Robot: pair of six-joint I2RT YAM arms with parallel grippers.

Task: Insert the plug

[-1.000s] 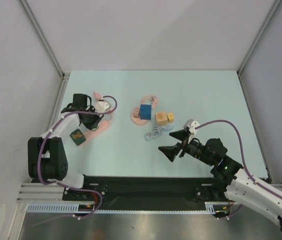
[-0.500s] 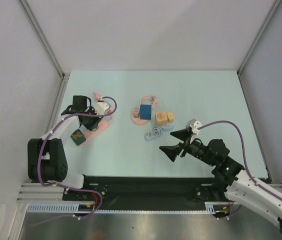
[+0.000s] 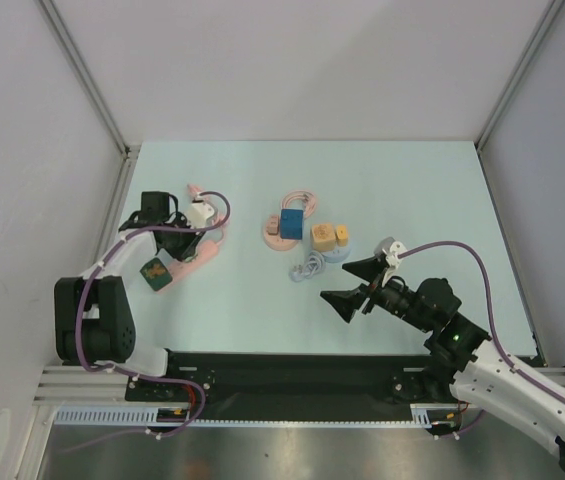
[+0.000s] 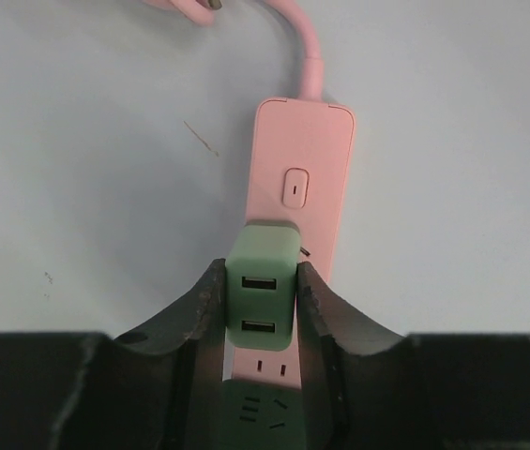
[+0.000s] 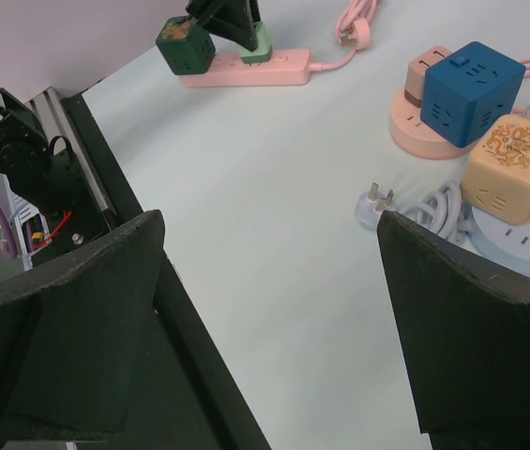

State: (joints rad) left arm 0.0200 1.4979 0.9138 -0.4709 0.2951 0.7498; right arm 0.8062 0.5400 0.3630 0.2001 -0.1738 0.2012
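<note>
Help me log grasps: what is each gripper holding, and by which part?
The left gripper pinches the green USB plug by its two sides, over the pink power strip. The right gripper is open, empty.

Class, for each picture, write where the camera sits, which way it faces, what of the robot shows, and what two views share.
Top external: above and behind, looking down on the table; left arm and right arm show.
Left wrist: on the left arm, looking down past the left gripper, shut on a green plug, at a pink power strip.
Right wrist: on the right arm, looking across the table; the open right gripper frames it.
Shared: both wrist views show the strip and plug.
</note>
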